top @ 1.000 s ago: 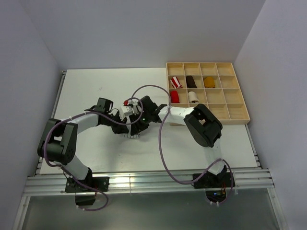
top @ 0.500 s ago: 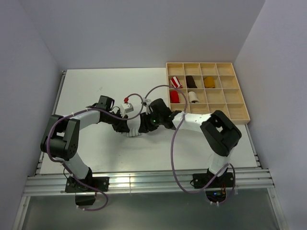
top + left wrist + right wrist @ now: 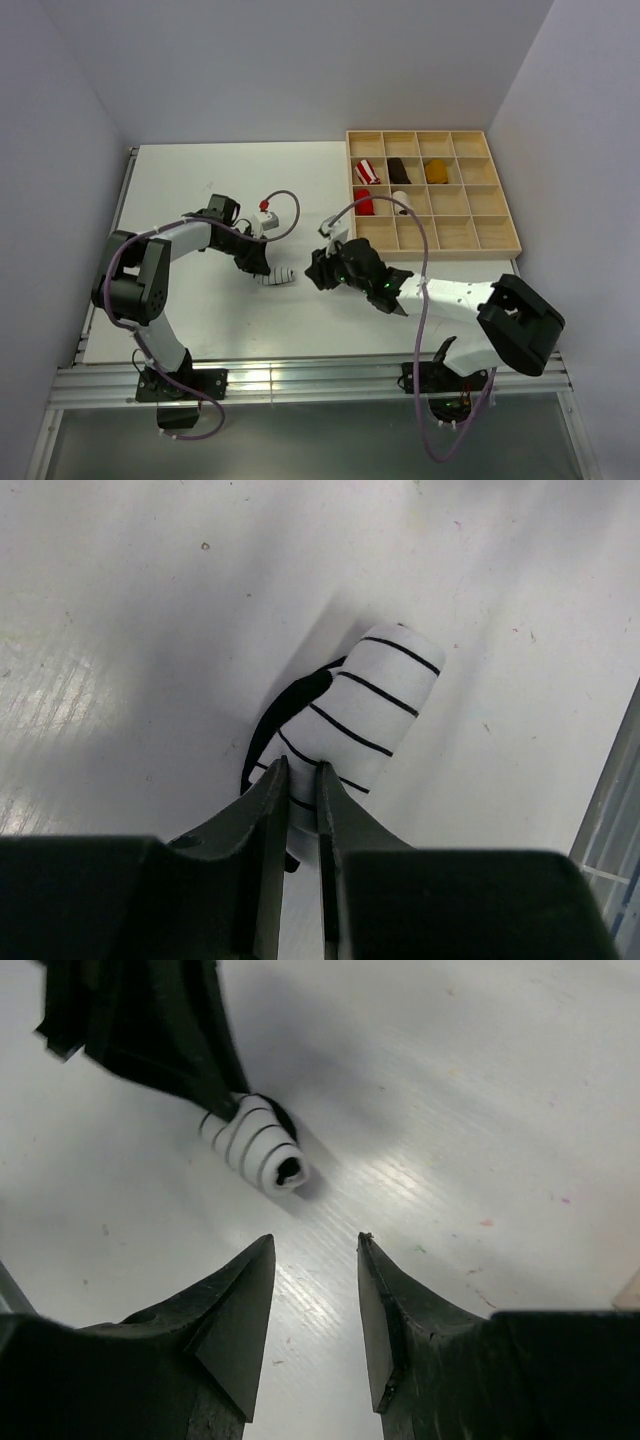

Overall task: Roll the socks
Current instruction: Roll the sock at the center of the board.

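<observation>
A white sock with thin black stripes (image 3: 362, 708) lies rolled into a short cylinder on the white table (image 3: 190, 180). My left gripper (image 3: 300, 772) is shut on the roll's near end, with fabric pinched between its fingers. From above, the same sock roll (image 3: 279, 277) sits just right of the left gripper (image 3: 264, 266). My right gripper (image 3: 318, 270) stands open a short way right of the roll, holding nothing. In the right wrist view the striped roll (image 3: 257, 1147) lies beyond the right gripper (image 3: 316, 1245), apart from it. A cream sock roll (image 3: 401, 197) sits in a tray compartment.
A wooden compartment tray (image 3: 470, 235) stands at the back right. It holds a red-and-white bundle (image 3: 367, 171), a dark brown one (image 3: 399, 170), a mustard one (image 3: 436, 171) and a red one (image 3: 365, 204). Purple cables loop over both arms.
My right gripper has let go and drawn back to the right, away from the striped roll, its jaws now wider. The left gripper still holds the roll, in much the same place.
</observation>
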`<state>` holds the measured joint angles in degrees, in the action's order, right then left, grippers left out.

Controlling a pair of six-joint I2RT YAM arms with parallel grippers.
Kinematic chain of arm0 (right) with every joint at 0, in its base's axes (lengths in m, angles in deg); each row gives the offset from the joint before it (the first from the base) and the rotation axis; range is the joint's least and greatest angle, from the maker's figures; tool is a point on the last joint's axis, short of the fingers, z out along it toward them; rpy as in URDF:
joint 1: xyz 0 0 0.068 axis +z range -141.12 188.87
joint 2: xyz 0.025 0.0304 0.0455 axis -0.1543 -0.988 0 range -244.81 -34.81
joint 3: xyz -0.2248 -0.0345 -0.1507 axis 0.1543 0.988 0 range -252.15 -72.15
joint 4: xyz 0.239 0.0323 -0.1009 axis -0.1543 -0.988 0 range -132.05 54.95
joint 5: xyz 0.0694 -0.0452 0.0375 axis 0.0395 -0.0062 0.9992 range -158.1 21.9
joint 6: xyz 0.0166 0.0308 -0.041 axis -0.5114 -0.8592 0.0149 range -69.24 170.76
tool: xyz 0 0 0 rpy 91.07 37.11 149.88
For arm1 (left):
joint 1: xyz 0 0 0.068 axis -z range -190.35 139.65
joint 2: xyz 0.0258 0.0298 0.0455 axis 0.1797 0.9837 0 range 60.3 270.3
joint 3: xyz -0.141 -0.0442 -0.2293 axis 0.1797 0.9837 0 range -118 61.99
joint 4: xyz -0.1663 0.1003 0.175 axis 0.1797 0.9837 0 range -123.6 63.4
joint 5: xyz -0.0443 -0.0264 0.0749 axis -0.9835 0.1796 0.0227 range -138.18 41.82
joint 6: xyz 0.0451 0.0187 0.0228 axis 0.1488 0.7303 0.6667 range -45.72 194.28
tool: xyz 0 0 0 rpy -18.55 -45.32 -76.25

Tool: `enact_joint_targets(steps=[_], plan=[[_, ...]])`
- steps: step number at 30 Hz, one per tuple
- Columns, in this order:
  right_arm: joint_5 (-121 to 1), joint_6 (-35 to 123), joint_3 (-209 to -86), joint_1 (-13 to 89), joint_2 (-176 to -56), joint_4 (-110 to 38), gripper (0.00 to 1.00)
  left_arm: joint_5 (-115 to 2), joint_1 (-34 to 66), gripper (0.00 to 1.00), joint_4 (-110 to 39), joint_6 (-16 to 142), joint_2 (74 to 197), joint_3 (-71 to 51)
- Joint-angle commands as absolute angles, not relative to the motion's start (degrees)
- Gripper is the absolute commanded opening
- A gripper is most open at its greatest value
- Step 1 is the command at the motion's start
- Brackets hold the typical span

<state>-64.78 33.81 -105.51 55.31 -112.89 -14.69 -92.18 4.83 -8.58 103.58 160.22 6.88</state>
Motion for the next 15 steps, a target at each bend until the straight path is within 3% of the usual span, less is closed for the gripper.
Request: enact_joint_targets(steps=[1,7,15], plan=[[-74.8,42.1,-109.0,61.9,-113.5,-10.9,0.47,-84.2,4.6,0.00,-3.5,106.4,165.1,7.1],[-82.8,53.5,-117.5,71.0,-121.6,-19.1,0.49,-84.6,4.6,0.00,-0.6,107.7,166.8,4.3],[-85.8,61.2,-126.2,75.1,-131.3,-24.5,0.53,-86.2,4.6,0.00,3.1,108.8,169.4,0.9]])
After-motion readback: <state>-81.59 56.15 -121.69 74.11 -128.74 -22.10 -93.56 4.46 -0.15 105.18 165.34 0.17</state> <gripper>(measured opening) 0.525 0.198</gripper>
